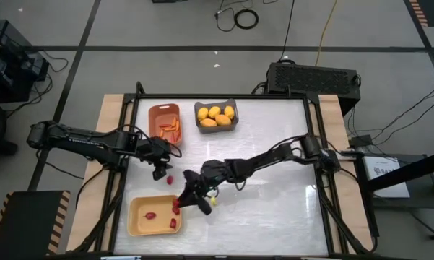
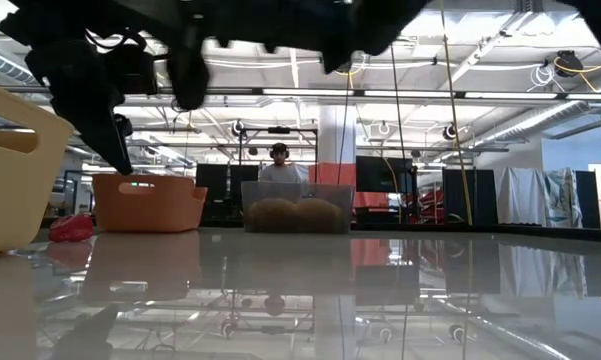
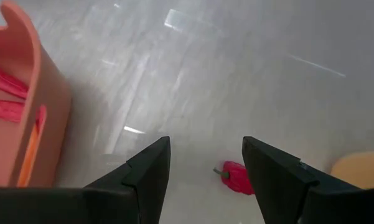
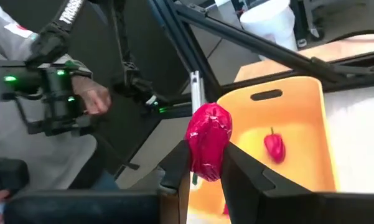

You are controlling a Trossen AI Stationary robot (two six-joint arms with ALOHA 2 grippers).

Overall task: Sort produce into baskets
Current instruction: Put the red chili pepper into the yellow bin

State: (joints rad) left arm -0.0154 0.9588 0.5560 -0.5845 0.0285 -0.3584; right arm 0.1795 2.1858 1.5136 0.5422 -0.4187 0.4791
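The right arm's tool (image 4: 206, 163) has its two dark fingers closed on a small, wrinkled dark red round piece of produce (image 4: 208, 141), holding it up over the near rim of the shallow pale yellow plastic basket (image 1: 140, 223). In the high view that tool (image 1: 179, 202) sits at the basket's right edge. Inside the yellow basket lies another small red piece with a stem (image 4: 274, 146), and the high view shows one more by the right wall (image 1: 174, 223).

The left arm's tool (image 3: 205, 171) hovers with its fingers half open and nothing between them, above a lone red piece (image 3: 237, 177) lying on the glossy white table (image 1: 274, 180), between the yellow basket and the shallow orange-brown basket (image 1: 153, 115). That orange basket holds thin orange carrot-like sticks (image 1: 172, 128). Just beside it stands the dark grey basket (image 1: 235, 123), filled with plump yellow-orange lemon-like fruits (image 1: 215, 114).

Beyond the table, a person's hand (image 4: 93, 98) is near a device with green lights.
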